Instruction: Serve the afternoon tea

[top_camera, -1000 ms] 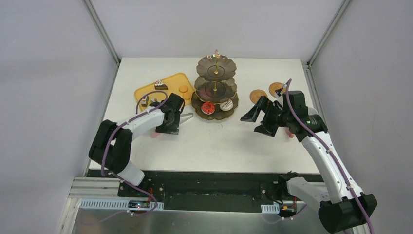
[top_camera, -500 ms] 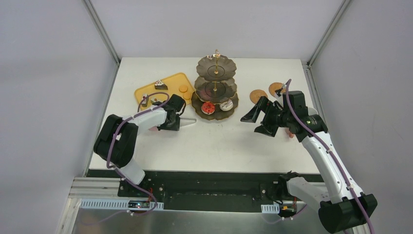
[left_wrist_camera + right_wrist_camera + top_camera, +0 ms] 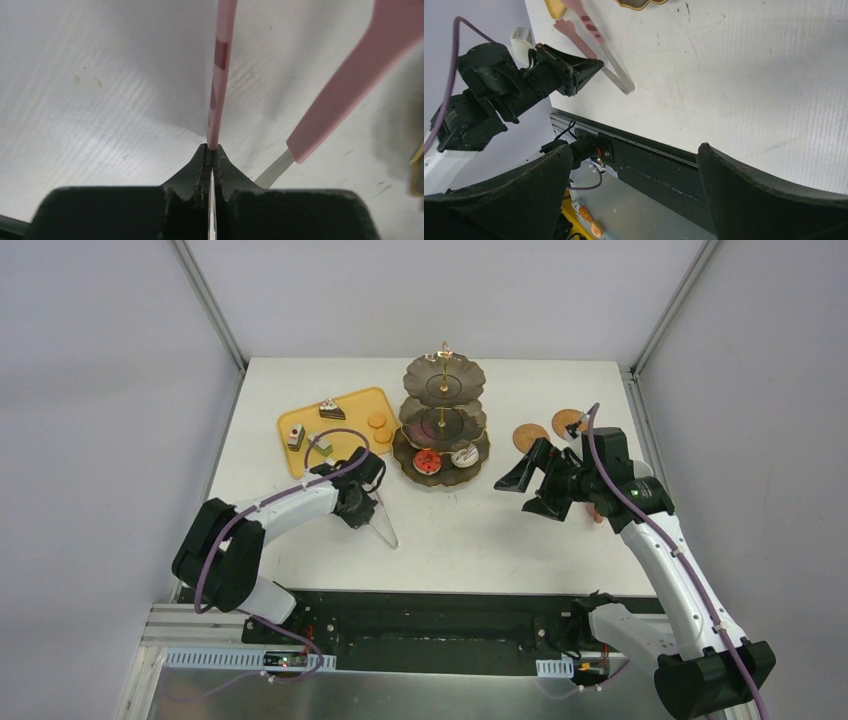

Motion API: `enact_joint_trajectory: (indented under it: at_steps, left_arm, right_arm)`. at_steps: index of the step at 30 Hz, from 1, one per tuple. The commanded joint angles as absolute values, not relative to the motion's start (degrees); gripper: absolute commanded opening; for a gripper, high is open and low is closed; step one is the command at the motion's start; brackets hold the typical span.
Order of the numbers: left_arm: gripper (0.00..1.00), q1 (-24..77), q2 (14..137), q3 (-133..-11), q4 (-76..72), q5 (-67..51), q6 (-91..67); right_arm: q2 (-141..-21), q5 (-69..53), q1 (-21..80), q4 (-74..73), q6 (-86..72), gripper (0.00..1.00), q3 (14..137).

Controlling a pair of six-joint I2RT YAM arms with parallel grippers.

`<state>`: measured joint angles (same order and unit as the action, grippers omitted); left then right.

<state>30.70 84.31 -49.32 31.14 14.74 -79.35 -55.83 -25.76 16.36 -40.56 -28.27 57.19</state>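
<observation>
Bare tabletop (image 3: 470,540) runs open from the three-tier stand (image 3: 441,420) to the near edge. Left of the stand, the left arm lies low and the left fingers (image 3: 200,167) are clamped on one pink-handled blade of the tongs (image 3: 386,525), whose ends are cut off in the wrist view. Right of the stand, the right fingers (image 3: 518,476) gape wide and empty. Cakes (image 3: 331,409) sit on the yellow tray (image 3: 352,398) left of the stand.

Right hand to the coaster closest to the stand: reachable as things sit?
Probably yes. The right hand is open and empty, and that coaster lies bare just beyond it, with nothing between them.
</observation>
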Motion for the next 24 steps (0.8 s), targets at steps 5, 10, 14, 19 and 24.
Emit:
enact_joint_trajectory:
  at_steps: [5, 10, 14, 19, 24]
  left_arm:
    - [0.19, 35.2, 83.6, -46.7, 20.1, 11.1, -44.2]
    - [0.41, 36.6, 81.3, -47.2, 20.1, 15.6, -36.0]
    - [0.67, 37.7, 76.0, -44.1, 19.9, 19.1, -35.6]
    - [0.92, 43.9, 66.8, -38.9, 19.1, 28.6, -38.9]
    - [0.99, 53.6, 65.3, -35.1, 16.1, 44.4, -48.0]
  right_arm:
    - [-55.2, -26.7, 16.1, -39.4, -28.0, 0.99, 56.8]
    - [-55.4, -27.4, 16.1, -39.7, -28.3, 0.99, 56.4]
    - [-55.5, -27.2, 16.1, -39.8, -28.2, 0.99, 56.4]
    - [-55.7, -27.1, 16.1, -39.9, -28.2, 0.99, 56.0]
    - [-55.7, -27.1, 16.2, -39.8, -28.1, 0.99, 55.0]
